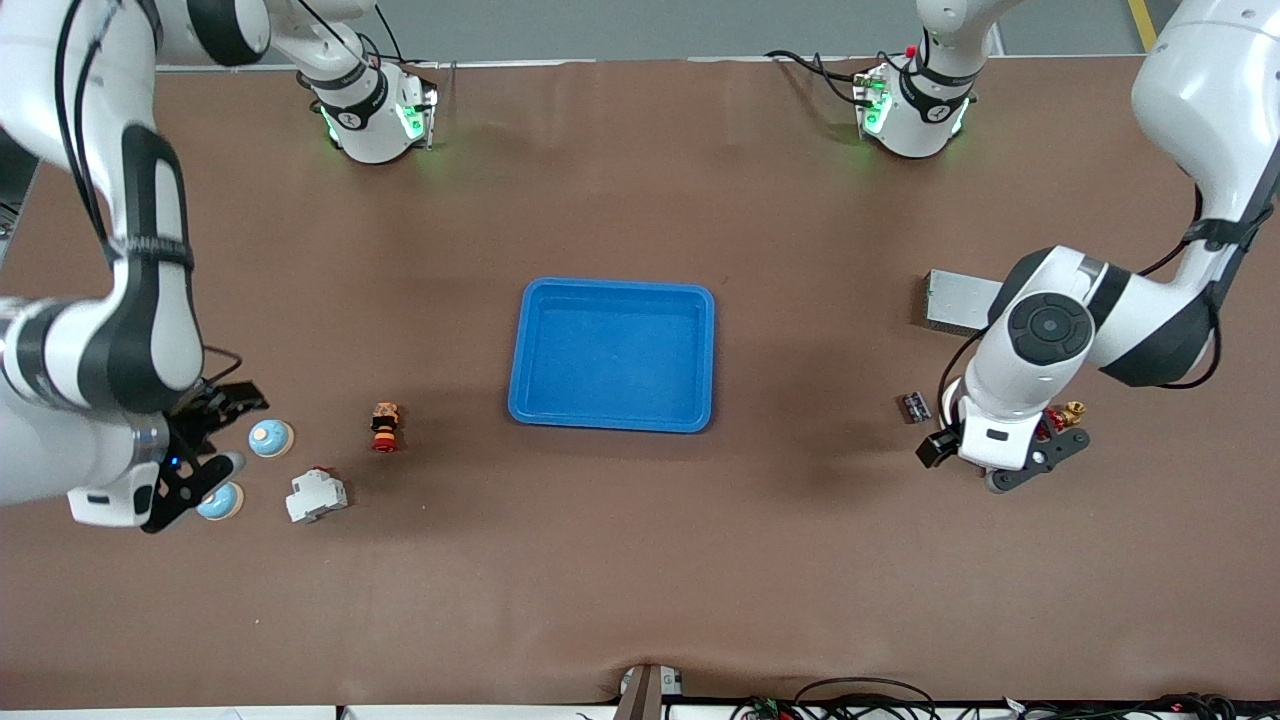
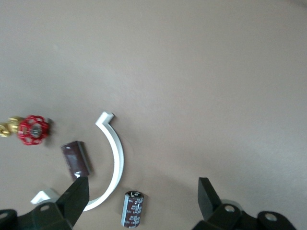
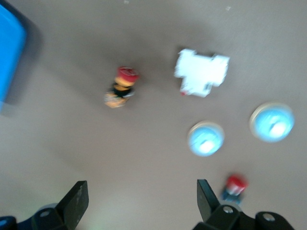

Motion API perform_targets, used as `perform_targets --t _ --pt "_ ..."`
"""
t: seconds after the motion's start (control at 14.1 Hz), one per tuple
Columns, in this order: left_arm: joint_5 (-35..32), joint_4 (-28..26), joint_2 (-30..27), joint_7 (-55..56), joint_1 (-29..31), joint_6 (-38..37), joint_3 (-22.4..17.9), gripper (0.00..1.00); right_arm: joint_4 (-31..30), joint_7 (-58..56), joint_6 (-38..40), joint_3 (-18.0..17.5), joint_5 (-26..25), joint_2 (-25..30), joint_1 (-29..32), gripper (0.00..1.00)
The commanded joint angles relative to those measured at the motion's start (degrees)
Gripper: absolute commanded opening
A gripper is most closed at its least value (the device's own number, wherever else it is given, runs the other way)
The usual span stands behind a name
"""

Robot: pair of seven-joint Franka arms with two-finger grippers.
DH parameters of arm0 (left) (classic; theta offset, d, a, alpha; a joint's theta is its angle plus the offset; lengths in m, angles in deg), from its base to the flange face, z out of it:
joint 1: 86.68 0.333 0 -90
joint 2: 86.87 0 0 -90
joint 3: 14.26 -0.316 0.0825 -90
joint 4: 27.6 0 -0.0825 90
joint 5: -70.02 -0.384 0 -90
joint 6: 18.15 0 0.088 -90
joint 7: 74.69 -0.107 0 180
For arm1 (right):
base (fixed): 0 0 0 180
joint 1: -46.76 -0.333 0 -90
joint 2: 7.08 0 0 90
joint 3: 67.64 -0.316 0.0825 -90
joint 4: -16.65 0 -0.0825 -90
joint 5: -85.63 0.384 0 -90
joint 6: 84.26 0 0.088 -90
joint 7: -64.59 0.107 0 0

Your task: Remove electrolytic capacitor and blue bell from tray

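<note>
A black cylindrical capacitor (image 2: 133, 208) lies on its side on the brown table, between the fingers of my open left gripper (image 2: 141, 196), which hangs well above it near the left arm's end (image 1: 1035, 465). A second, brown capacitor (image 2: 76, 158) (image 1: 916, 406) lies close by. Two light blue bells (image 1: 270, 437) (image 1: 220, 500) sit toward the right arm's end; the right wrist view shows both (image 3: 206, 138) (image 3: 271, 121). My right gripper (image 1: 232, 432) (image 3: 139, 201) is open beside them and holds nothing.
A blue tray (image 1: 610, 295) stands mid-table. Near the bells are a white breaker (image 1: 316, 495) and a red-and-yellow push button (image 1: 385, 427). By the capacitors lie a white curved strip (image 2: 114, 160) and a red valve (image 2: 33, 129); a grey metal box (image 1: 958, 300) stands farther off.
</note>
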Motion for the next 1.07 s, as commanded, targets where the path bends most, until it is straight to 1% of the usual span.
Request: perform_targets --t 0.0,0.14,0.21,0.36,0.43,0.5,0.57,0.71,0.78,0.85,0.92,0.99 --pt "2.2 4.6 -2.6 -1.2 0.3 -5.8 2.2 1.0 -13.5 16.7 2.6 0.1 -0.9 13.6 -4.9 1.0" --pt "2.2 8.5 -3.6 -2.4 0.3 -11.1 3.7 1.0 -23.9 24.6 1.6 0.2 -1.2 22.3 -7.2 1.0" --pt "2.3 10.0 -4.2 -3.6 0.3 -13.0 4.2 1.0 -28.7 27.3 0.0 0.2 -1.2 26.2 -7.2 1.0" --pt "2.9 12.4 -4.8 -7.0 0.3 -18.1 5.8 1.0 -39.6 28.5 -5.4 0.2 -1.4 34.7 -6.7 1.0" --pt "3.3 14.8 -5.1 -8.3 0.3 -21.0 6.6 1.0 -44.5 28.5 -8.0 0.2 -2.3 38.5 -6.5 1.0" --pt "3.3 16.1 -5.1 -9.9 0.3 -22.5 7.3 1.0 -48.3 28.5 -10.3 0.2 -2.8 41.5 -5.3 1.0" --pt "3.3 16.9 -5.3 -11.3 0.3 -23.0 8.0 1.0 -50.6 28.5 -11.5 0.2 -2.8 43.5 -4.1 1.0" --pt "3.4 17.3 -6.2 -14.5 0.1 -23.0 7.9 1.0 -51.5 28.5 -10.8 0.2 -2.9 45.1 -2.4 1.0" --pt "3.4 17.6 -7.1 -17.3 -0.4 -23.0 7.6 1.0 -50.7 28.5 -9.0 0.1 -2.9 45.4 -1.3 1.0" --pt "3.7 18.2 -7.4 -20.6 -1.7 -23.0 6.7 1.0 -48.1 28.5 -6.7 0.1 -2.9 44.9 -1.2 1.0" --pt "6.0 18.5 -9.2 -25.7 -2.8 -23.0 4.1 1.0 -43.9 28.4 -4.1 0.2 -3.3 44.2 -1.1 1.0" --pt "11.1 18.5 -13.2 -30.8 -6.2 -22.8 -0.7 1.0 -39.8 28.5 -0.8 0.3 -3.8 42.1 -0.4 1.0"
